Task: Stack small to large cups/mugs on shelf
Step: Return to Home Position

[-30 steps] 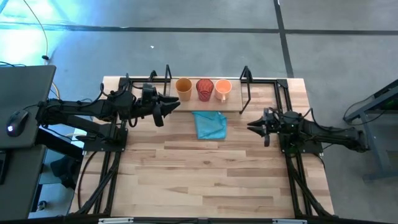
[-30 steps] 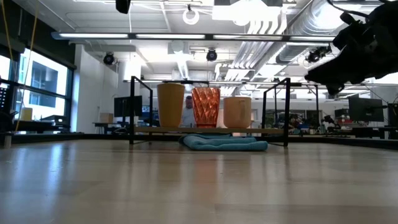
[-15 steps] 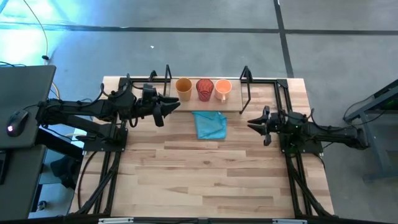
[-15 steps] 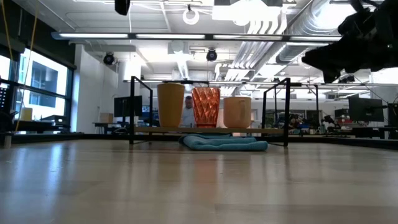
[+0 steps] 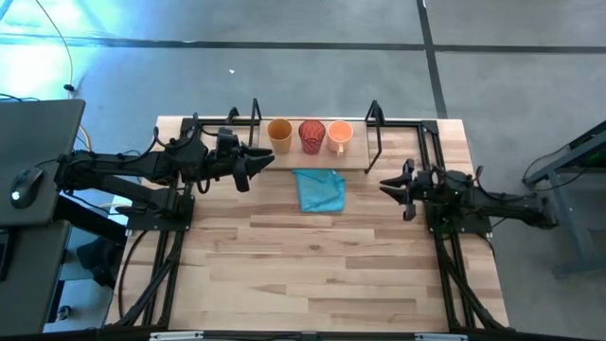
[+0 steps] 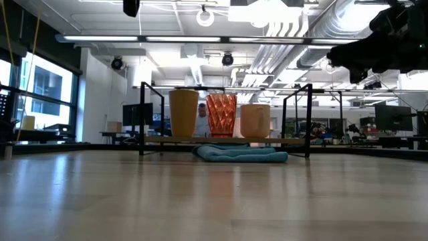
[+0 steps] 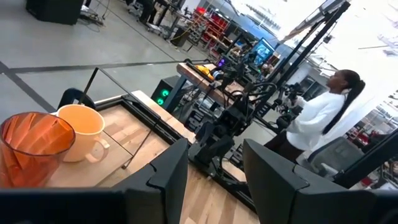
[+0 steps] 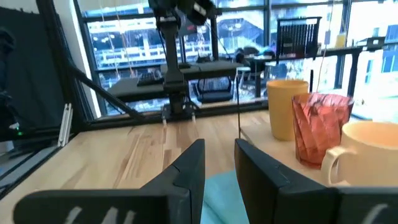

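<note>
Cups (image 5: 311,135) on shelf (image 5: 360,157); right claw (image 5: 394,193) slightly open; left claw (image 5: 258,169) spread.

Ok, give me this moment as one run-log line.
shelf: tumbler, ribbed cup, orange mug in a row | left gripper: open, empty, by shelf's left end | right gripper: open, empty, right of blue cloth

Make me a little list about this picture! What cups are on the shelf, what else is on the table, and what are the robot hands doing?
shelf: light-wood board in a black wire frame, at the far edge of the table
cups on it: mustard-tan tumbler, dark red ribbed cup, orange mug, upright in one row
also there: blue cloth, on the table just in front of the shelf
left gripper: open, empty, by the shelf's left end
right gripper: open, empty, off the shelf's right end
</note>
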You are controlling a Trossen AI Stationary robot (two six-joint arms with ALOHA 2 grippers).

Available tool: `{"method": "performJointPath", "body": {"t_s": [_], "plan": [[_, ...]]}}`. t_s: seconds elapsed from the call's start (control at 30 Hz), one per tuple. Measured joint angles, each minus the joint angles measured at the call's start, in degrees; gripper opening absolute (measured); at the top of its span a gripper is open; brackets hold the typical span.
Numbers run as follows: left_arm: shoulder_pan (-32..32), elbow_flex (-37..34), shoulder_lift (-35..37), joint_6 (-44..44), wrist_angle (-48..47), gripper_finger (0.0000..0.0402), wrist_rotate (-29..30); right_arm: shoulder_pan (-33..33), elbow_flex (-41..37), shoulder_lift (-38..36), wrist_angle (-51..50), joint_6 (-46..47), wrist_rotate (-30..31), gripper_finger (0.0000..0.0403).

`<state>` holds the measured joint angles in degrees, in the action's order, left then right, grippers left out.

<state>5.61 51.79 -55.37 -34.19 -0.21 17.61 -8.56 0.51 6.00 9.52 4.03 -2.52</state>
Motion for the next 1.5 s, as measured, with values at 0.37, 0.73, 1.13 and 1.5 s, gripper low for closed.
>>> {"method": "performJointPath", "body": {"t_s": [0.37, 0.73, 1.13, 1.5], "plan": [[0.0, 0.0, 0.0, -0.77, -2.09, 0.0143, 0.21, -0.02, 0.0, -5.94, -6.74, 1.29, 0.37, 0.0078], [0.0, 0.0, 0.0, 0.58, -3.01, 0.0143, 1.41, 0.0, 0.04, -3.89, -8.9, 0.64, 1.34, 0.0078], [0.0, 0.0, 0.0, 3.8, -3.01, 0.0143, -1.37, 0.0, 0.04, 0.79, -7.19, 1.07, -9.99, 0.0078], [0.0, 0.0, 0.0, 5.48, -2.84, 0.0143, -3.26, -0.02, 0.04, 0.75, -6.87, 0.28, -9.75, 0.0078]]}}
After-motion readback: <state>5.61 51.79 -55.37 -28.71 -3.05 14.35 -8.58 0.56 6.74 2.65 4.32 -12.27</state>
